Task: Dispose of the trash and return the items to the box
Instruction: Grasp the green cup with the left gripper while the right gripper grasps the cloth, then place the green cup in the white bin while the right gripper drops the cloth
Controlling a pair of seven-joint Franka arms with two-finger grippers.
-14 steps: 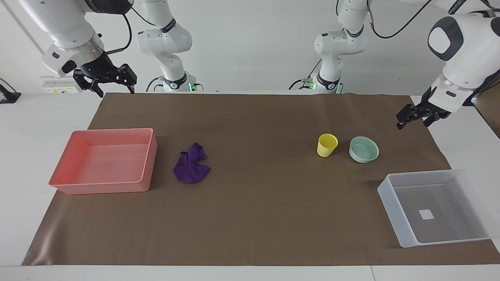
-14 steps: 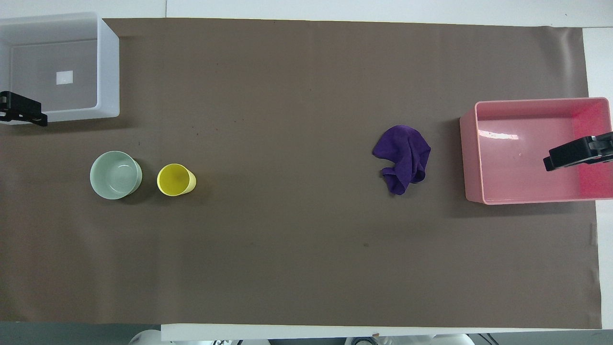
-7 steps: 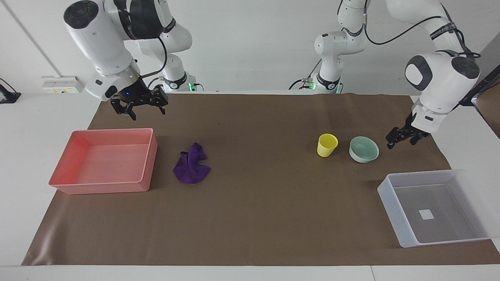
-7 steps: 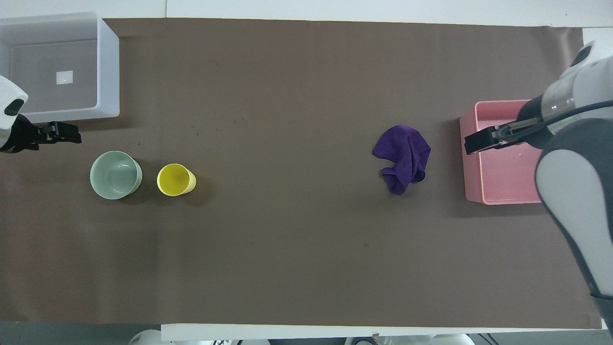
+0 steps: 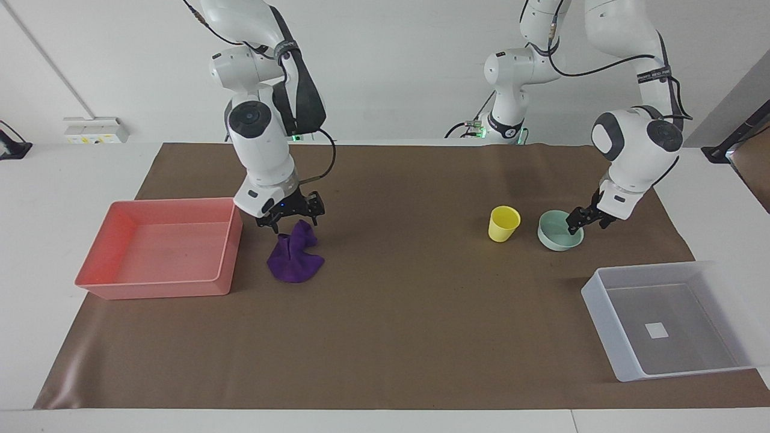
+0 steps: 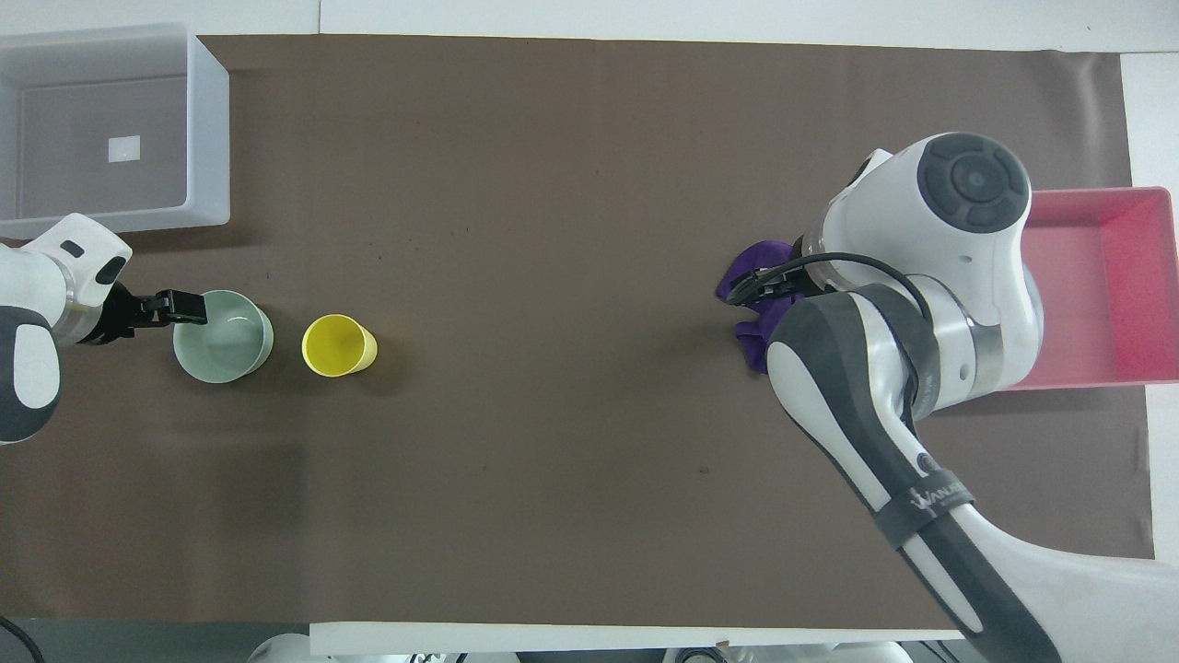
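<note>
Here, two arms, right gripper (image 5: 290, 221) fingers apart over one purple cloth wad (image 5: 294, 261) beside one pink tray (image 5: 157, 286), left gripper (image 5: 582, 223) at one mint bowl's (image 5: 559, 238) rim, fingers unclear, one yellow cup (image 5: 503, 224) beside it, one translucent bin (image 5: 625, 361) at the left-arm-end corner farthest from the robots.

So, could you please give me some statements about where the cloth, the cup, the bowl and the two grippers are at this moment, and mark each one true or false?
1. The purple cloth lies on the mat beside the pink tray. True.
2. The yellow cup is inside the translucent box. False: it stands on the mat beside the mint-green bowl, and the box holds nothing but its label.
3. The right gripper is just over the cloth, fingers spread. True.
4. The left gripper is over the pink tray. False: it is at the bowl's rim.
5. The bowl is stacked on the cup. False: they stand side by side, apart.
</note>
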